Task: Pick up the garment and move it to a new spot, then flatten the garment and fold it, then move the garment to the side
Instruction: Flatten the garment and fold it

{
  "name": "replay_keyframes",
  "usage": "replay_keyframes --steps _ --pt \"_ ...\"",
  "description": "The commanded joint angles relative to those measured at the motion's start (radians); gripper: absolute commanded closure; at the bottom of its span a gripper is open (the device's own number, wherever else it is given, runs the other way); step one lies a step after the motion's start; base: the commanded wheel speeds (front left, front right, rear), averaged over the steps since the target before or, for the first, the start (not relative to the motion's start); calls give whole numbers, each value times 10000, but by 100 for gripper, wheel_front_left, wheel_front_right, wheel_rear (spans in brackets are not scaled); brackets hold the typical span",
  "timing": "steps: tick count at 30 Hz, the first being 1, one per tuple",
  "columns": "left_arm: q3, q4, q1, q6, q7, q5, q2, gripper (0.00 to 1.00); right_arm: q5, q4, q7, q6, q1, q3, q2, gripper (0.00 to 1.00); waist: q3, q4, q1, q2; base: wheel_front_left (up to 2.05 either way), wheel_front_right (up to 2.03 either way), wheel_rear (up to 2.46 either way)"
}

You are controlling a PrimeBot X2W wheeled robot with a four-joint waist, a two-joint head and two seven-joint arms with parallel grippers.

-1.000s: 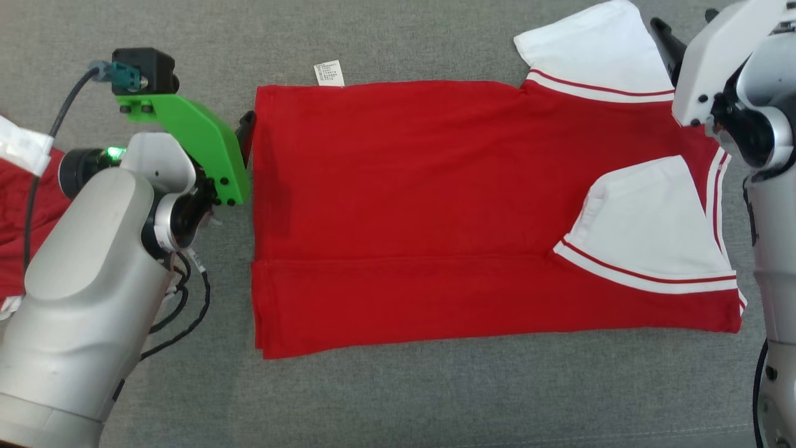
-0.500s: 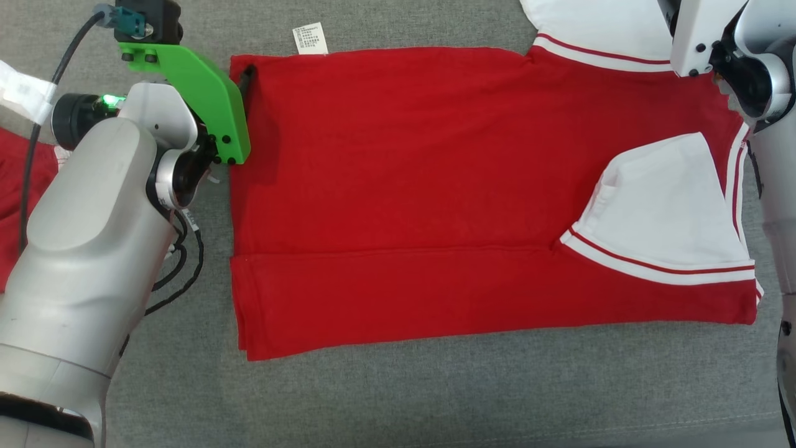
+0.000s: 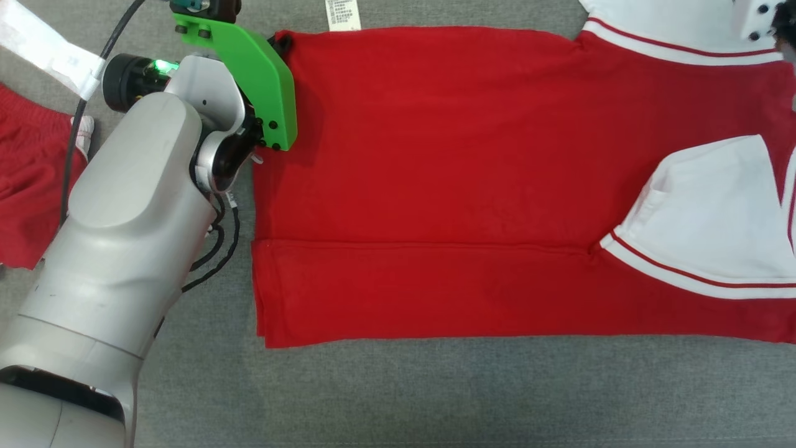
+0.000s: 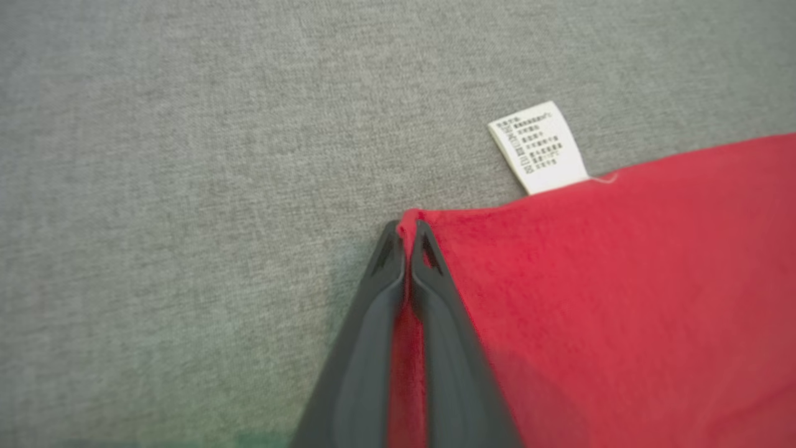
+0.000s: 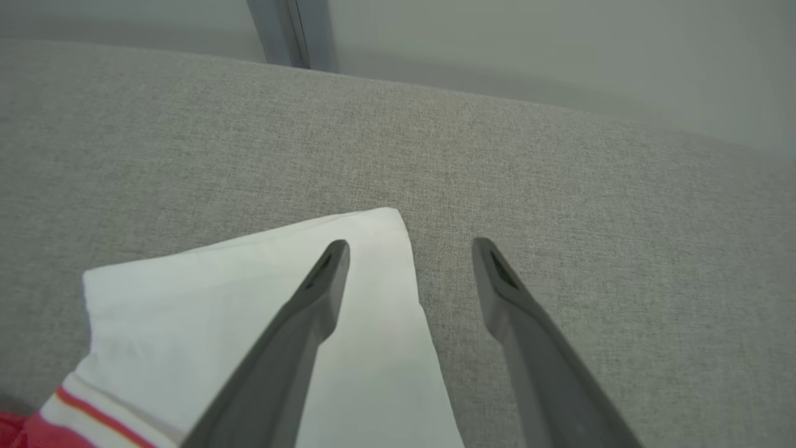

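Head view: garment (image 3: pixel 466 186) long axis left-right, sleeves (image 3: pixel 715 205) right; left pincer (image 4: pixel 407 233) grasping garment; right pincer (image 5: pixel 410 244) released.

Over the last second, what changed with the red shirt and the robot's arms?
The left gripper slid along the shirt edge to the far corner near the label and now pinches that corner. The right gripper hangs open over the white sleeve. The shirt lies folded as before; the overall shift is the camera moving.
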Motion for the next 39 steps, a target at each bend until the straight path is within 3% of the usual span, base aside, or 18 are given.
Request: replay_keyframes --steps 1,9,13,14,15,17,26,30,39 --pt "-247 211 287 -35 -41 129 -209 100 -142 42 -21 -8 -206 -83 -121 0 340 405 -1 -1 0 0 0" --pt "-648 102 430 -263 -832 355 -825 100 -461 580 803 -8 -484 -305 -691 0 827 1185 -1 -1 0 0 0" --pt "-706 158 415 -298 -997 373 -937 100 -110 758 1688 2 -154 -114 -673 0 871 1329 -1 -1 0 0 0" --pt "-705 180 415 -295 -1020 374 -950 100 -25 776 1916 12 -63 -83 -648 53 868 1339 -1 -1 0 0 0" --pt "-692 205 401 -271 -1083 381 -955 100 39 720 2062 12 35 -30 -644 100 862 1340 -1 -1 0 0 0" --pt "-631 245 342 -185 -1235 409 -937 100 59 488 1875 11 125 -185 -683 100 838 1300 -1 -1 0 0 0" --pt "-164 439 41 313 -2817 748 -537 100 -160 -340 -919 -4 137 -697 -586 100 359 958 -1 -1 0 0 0" --pt "-142 595 173 205 -3352 751 -505 100 60 -111 -1779 -4 390 -622 -535 100 -75 795 -1 -1 0 0 0" --pt "-377 908 917 -191 -3958 744 -408 100 1210 -308 -2423 -4 1260 440 -660 100 -1187 472 -1 -1 0 0 0"
